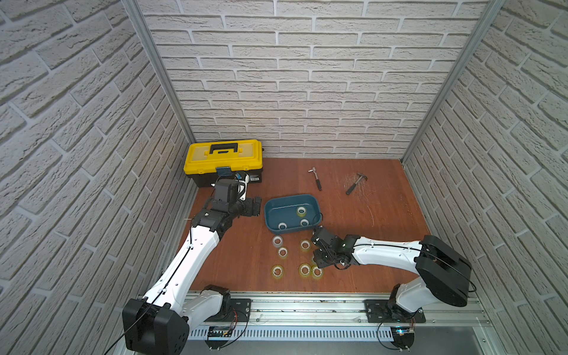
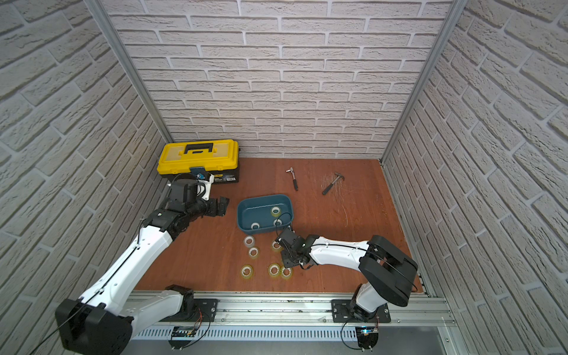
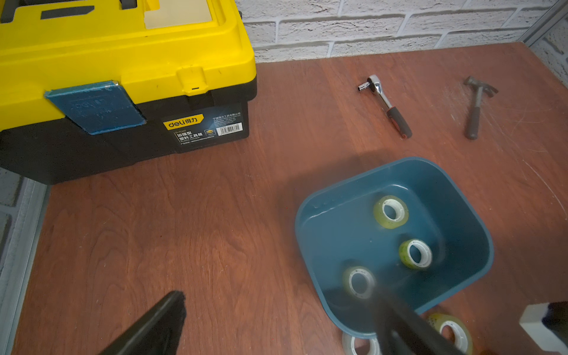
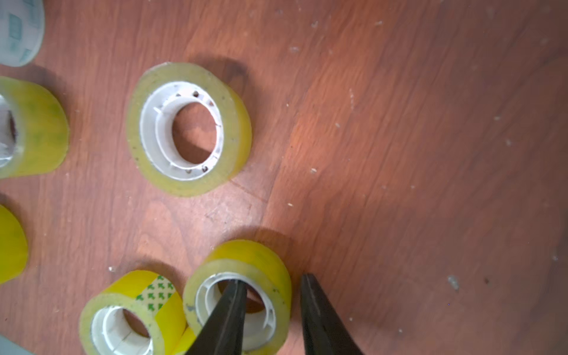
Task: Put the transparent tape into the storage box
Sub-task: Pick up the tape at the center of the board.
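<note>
Partly open, clamping nothing yet, the right gripper (image 4: 272,279) straddles the wall of the flat-lying yellowish transparent tape roll (image 4: 246,255), one finger in its core, the teal plastic storage box (image 1: 278,215) close by.

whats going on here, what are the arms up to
The right gripper is down over a yellowish tape roll on the table. Its fingers are open, one inside the core and one outside, not yet closed. Three rolls already lie in the storage box; seven others sit loose on the table. The left gripper hangs open and empty beside the box.
</note>
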Robot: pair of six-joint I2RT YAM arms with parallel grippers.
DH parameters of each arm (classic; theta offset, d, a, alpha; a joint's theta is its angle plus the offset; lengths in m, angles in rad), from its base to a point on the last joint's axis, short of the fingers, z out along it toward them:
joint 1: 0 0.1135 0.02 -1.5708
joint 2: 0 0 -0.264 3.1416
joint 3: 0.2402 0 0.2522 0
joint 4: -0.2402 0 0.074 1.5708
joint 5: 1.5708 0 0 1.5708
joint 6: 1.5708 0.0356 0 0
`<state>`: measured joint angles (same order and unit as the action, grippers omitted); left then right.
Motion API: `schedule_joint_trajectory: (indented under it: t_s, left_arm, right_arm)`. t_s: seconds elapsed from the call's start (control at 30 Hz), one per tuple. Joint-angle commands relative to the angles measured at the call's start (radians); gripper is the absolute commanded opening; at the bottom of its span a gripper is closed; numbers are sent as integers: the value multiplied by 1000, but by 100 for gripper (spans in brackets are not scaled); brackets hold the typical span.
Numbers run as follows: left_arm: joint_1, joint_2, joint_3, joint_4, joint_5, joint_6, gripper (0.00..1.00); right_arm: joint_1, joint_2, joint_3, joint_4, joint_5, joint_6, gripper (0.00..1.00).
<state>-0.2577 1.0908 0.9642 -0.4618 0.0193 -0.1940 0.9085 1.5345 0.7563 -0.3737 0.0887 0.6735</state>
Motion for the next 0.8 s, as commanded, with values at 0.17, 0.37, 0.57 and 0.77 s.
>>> schedule_joint_trajectory:
  t_s: [0.17, 0.37, 0.57, 0.77]
  left_arm:
    - [-8, -19, 11, 18, -19, 13, 98]
    - [-51, -11, 20, 0, -68, 36, 98]
    - [-58, -16, 15, 9, -65, 28, 98]
    - [-38, -12, 11, 22, -52, -2, 98]
  right_arm:
    - [9, -25, 14, -28, 51, 8, 19]
    - [10, -140, 40, -119, 105, -12, 14]
    - [9, -258, 130, -255, 170, -65, 13]
    - [4, -246, 270, -286, 217, -146, 13]
